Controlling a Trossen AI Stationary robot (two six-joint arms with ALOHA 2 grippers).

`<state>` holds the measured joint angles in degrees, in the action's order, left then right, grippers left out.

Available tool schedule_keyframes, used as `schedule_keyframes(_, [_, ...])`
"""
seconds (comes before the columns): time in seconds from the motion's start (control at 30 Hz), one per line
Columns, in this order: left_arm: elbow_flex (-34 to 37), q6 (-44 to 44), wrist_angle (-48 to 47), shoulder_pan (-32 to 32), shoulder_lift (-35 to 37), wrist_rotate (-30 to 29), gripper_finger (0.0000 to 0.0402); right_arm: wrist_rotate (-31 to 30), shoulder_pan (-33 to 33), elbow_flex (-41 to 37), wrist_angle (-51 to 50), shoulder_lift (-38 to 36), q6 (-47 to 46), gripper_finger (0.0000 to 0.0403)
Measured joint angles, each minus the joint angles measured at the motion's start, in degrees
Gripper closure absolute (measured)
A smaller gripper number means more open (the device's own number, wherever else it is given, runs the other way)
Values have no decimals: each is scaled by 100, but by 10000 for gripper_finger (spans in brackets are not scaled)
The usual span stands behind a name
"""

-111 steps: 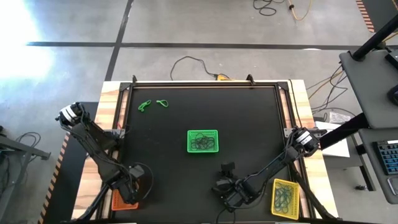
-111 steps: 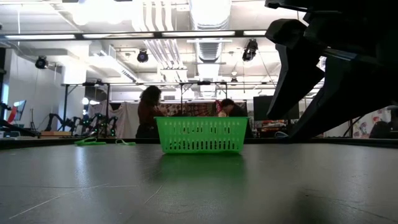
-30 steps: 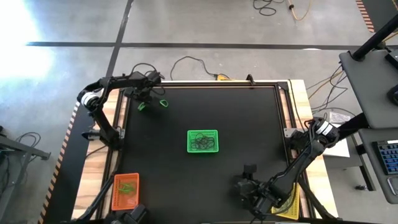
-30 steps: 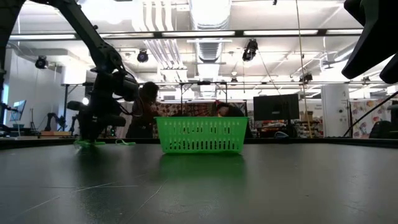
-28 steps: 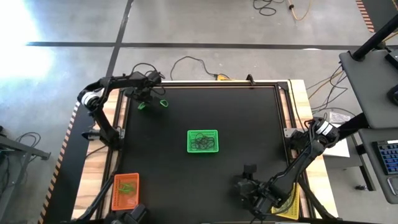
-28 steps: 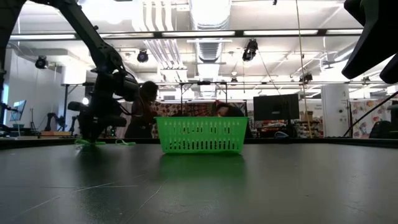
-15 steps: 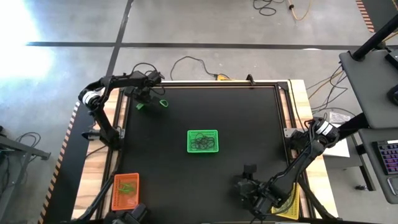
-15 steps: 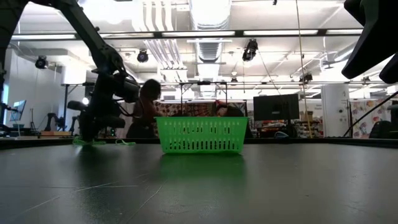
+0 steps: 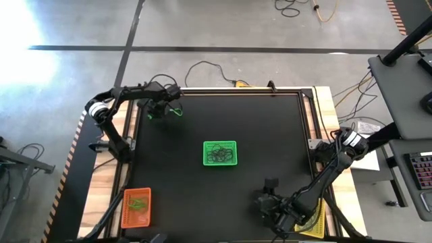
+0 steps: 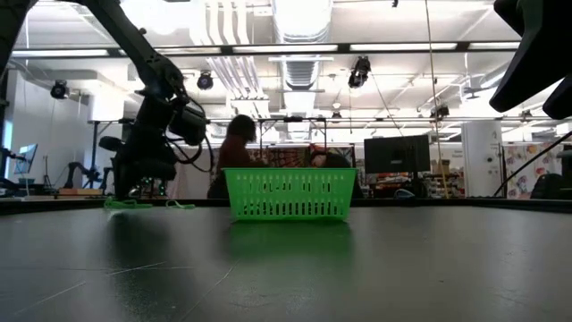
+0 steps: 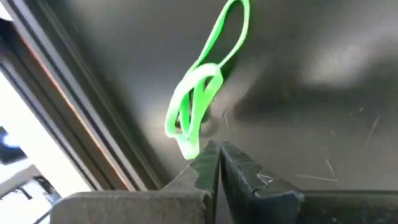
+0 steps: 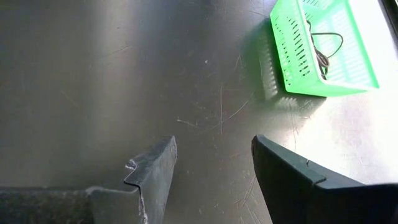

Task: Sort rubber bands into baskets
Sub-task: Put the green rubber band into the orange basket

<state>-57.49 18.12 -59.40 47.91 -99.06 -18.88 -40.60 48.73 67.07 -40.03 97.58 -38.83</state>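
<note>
Two green rubber bands lie on the black mat at the far left: a tangled one (image 9: 151,114) (image 11: 198,99) and a single loop (image 9: 177,112). My left gripper (image 9: 160,111) (image 11: 215,152) is shut, its tip at the tangled band's near end. The green basket (image 9: 220,153) (image 10: 288,194) (image 12: 292,56) stands mid-table with dark bands inside. The orange basket (image 9: 137,206) holds green bands at the near left. My right gripper (image 9: 271,190) (image 12: 211,163) hangs open over bare mat near the front. The right arm mostly hides the yellow basket (image 9: 319,217). My left gripper comes steeply from above and its shut fingertips (image 11: 202,163) stand against the band's near end (image 11: 188,148). That end shows beside one finger, not in the seam between them. Whether any of it is caught I cannot tell. The band lies flat on the mat.
A raised black frame rail (image 9: 223,91) runs along the mat's far and side edges, close behind the left gripper. Cables trail on the floor beyond the table. People move in the room behind (image 10: 234,152).
My left gripper has shifted a little toward the table's right along the far edge, staying low over the green bands. Both bands lie where they were. A person in the room behind has walked to the right.
</note>
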Motion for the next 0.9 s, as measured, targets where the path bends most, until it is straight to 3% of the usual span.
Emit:
schedule_keyframes(0.3, [0,162,-259,-70,6,-274,394,-2,0,0,0,-2,-2,197])
schedule_keyframes(0.57, [2,768,-114,61,-8,-409,303,-2,0,0,0,-2,-2,197])
schedule_keyframes(0.67, [40,1073,-135,214,-105,-200,282,-2,0,0,2,-2,-5,197])
schedule_keyframes(0.9, [92,1266,-144,364,-353,-311,298,-1,0,-41,5,-2,-13,197])
